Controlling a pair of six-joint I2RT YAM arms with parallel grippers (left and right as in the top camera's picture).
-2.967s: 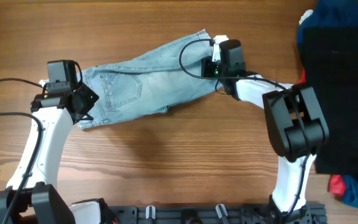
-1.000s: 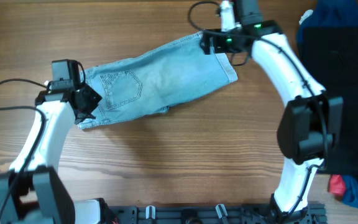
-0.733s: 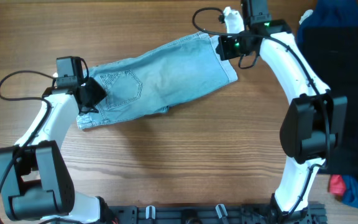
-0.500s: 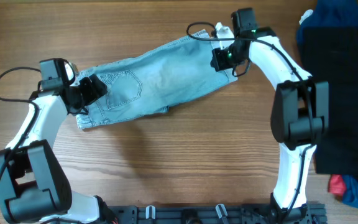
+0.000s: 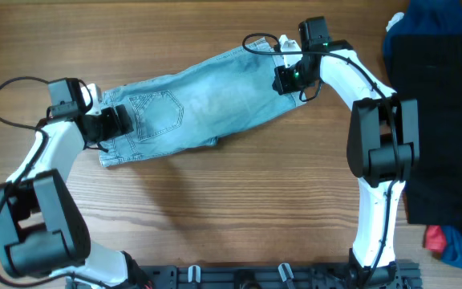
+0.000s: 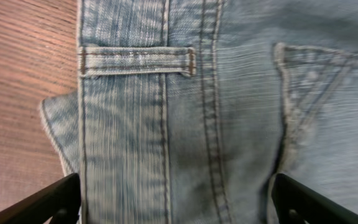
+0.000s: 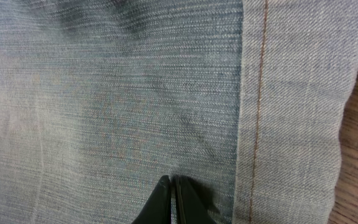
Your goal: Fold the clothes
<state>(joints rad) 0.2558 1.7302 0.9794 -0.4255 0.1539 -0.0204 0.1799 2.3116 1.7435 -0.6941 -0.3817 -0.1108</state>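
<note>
— How do the denim shorts point(image 5: 199, 100) lie?
— Flat on the wooden surface point(image 5: 215, 209), on a slant. The waistband end is left and nearer, the cuffed leg end right and farther. A back pocket faces up towards the left.
— And the arms?
— The left tool point(image 5: 112, 122) is over the waistband end, the right tool point(image 5: 289, 76) over the cuffed hem. From above, neither one's jaws can be made out.
— Anything else?
— At the right edge, well apart from the shorts, a black garment point(image 5: 443, 112) lies on blue cloth point(image 5: 423, 16), with red cloth point(image 5: 434, 238) showing at its near end.
</note>
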